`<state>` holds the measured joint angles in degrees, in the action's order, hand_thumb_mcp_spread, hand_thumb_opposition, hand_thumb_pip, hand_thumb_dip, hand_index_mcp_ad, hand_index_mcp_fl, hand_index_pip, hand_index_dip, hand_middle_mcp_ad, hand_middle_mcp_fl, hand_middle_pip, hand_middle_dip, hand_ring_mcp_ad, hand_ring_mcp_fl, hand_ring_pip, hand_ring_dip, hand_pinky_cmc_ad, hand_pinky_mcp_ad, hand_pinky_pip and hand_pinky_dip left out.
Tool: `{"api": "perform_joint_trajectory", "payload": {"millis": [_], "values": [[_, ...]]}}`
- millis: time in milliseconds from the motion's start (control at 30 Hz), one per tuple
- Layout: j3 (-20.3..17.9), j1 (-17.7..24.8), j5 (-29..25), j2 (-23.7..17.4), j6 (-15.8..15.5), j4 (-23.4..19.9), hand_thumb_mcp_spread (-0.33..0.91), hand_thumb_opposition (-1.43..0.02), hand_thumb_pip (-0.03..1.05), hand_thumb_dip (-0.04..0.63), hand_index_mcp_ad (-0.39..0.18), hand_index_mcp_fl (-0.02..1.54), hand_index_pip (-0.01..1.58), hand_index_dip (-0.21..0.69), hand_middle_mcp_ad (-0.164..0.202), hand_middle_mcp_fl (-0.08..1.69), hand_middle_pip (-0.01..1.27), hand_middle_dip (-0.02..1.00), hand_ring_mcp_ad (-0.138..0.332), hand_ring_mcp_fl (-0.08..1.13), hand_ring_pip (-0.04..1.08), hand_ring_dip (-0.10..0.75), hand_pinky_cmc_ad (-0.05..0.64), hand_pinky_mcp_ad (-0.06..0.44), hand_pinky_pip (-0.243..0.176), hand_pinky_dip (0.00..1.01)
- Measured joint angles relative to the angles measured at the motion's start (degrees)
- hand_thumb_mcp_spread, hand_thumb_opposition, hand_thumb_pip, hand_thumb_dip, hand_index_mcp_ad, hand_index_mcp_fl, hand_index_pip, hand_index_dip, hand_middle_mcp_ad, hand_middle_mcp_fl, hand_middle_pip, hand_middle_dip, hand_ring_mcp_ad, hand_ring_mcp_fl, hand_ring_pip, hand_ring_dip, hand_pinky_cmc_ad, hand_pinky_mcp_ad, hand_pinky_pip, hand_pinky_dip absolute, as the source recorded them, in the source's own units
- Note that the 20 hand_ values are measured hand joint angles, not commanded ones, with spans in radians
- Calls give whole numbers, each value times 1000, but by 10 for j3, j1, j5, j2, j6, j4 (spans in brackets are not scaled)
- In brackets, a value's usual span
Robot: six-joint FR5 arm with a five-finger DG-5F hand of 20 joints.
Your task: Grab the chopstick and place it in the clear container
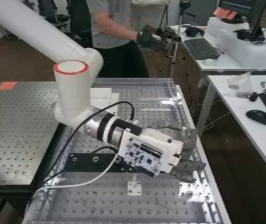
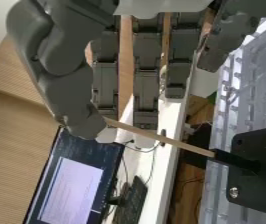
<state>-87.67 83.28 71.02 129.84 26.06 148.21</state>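
An orange patch (image 1: 8, 85) is lying by the far edge of the perforated desk (image 1: 17, 130). On the far white desk (image 1: 240, 62), a keyboard (image 1: 202, 49) is lying near the left edge, and a dark monitor (image 1: 240, 14) is standing farther right. Beyond the keyboard, what looks like a headset (image 1: 195, 31) is resting. A black mouse (image 1: 259, 117) is sitting near the nearer white desk's (image 1: 222, 90) left edge.

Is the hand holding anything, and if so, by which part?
The hand seems to pinch the chopstick by its end away from the black holder.
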Motion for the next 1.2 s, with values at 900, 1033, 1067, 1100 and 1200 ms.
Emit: {"api": "perform_joint_trajectory", "payload": {"millis": [900, 1033, 1067, 1100, 1200], "values": [[16, -9, 14, 0, -34, 24, 518, -929, 695, 291, -239, 691, 918, -3, 59, 848, 538, 480, 112, 457, 79, 332, 384, 234, 9, 246], [18, -10, 14, 0, -36, 26, 497, -913, 696, 291, -239, 684, 904, -10, 59, 843, 531, 480, 112, 457, 77, 332, 386, 232, 2, 274], [18, -10, 15, 0, -37, 27, 503, -909, 700, 291, -239, 684, 904, -10, 59, 843, 531, 480, 112, 457, 77, 332, 391, 232, 0, 274], [18, -10, 15, 1, -37, 27, 497, -895, 702, 291, -237, 684, 904, -10, 59, 843, 531, 480, 112, 457, 77, 332, 389, 232, 0, 276], [20, -11, 17, 2, -36, 29, 499, -899, 709, 290, -237, 684, 901, -12, 59, 843, 531, 480, 113, 457, 77, 332, 382, 234, 0, 281]]}}
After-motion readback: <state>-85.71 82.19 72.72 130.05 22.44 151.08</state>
